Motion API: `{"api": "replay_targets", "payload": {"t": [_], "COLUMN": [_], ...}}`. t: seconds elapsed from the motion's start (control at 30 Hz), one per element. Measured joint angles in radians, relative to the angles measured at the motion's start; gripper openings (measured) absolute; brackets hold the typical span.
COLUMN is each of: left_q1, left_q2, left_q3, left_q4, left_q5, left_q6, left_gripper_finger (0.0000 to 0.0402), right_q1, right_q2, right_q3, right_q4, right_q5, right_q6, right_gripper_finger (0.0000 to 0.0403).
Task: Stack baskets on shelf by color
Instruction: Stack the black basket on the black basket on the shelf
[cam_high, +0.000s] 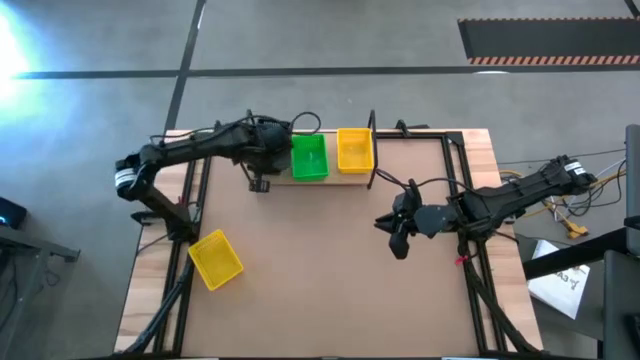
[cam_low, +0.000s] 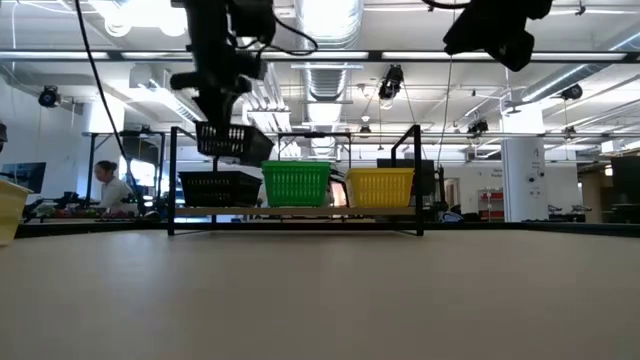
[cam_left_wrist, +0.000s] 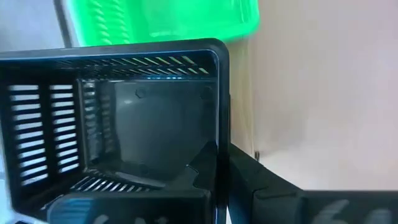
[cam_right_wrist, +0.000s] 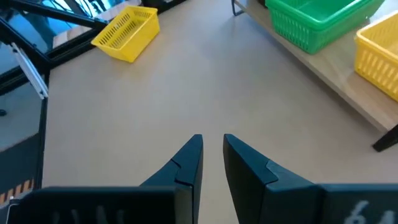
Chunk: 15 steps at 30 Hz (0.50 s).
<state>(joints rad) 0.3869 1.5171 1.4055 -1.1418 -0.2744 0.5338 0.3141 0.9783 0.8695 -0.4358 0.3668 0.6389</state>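
The step in hand looks like stacking black on black: the left tool (cam_low: 228, 112) is clenched on the wall of a black basket (cam_low: 233, 141) and holds it in the air over the shelf's (cam_low: 300, 209) left end, directly above another black basket (cam_low: 220, 186) that sits on the plank. The held basket is not level; in the low view its right end dips lower than its left, mouth roughly upward. Its long axis seems to run near-to-far, across the shelf, though the arm hides it from above. Next, I judge, it must be levelled, lined up over the lower basket's rim and lowered until it nests, then let go. To the right on the shelf sit green baskets (cam_high: 309, 157) and then yellow ones (cam_high: 354, 149), close side by side, mouths up, their long axes running near-to-far across the plank; how many are nested in each I cannot tell. One yellow basket (cam_high: 215, 259) lies apart on the near left of the surface (cam_high: 330, 280), skewed to its edges. The right tool (cam_right_wrist: 212, 154) waits above the right side of the surface, fingers slightly parted, grasping nothing.
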Motion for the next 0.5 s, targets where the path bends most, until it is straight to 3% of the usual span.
{"api": "replay_targets", "payload": {"t": [0.3, 0.5], "left_q1": [0.002, 0.003], "left_q2": [0.082, 0.114], "left_q3": [-0.021, -0.024], "left_q4": [-0.052, -0.046], "left_q5": [-0.117, -0.065], "left_q6": [0.030, 0.031], "left_gripper_finger": [0.0000, 0.0000], "right_q1": [0.000, 0.000], "right_q2": [0.012, 0.019], "right_q3": [0.039, 0.039], "right_q4": [-0.015, -0.022], "right_q5": [0.002, 0.003], "right_q6": [-0.022, -0.022], "right_gripper_finger": [0.0057, 0.0057]}}
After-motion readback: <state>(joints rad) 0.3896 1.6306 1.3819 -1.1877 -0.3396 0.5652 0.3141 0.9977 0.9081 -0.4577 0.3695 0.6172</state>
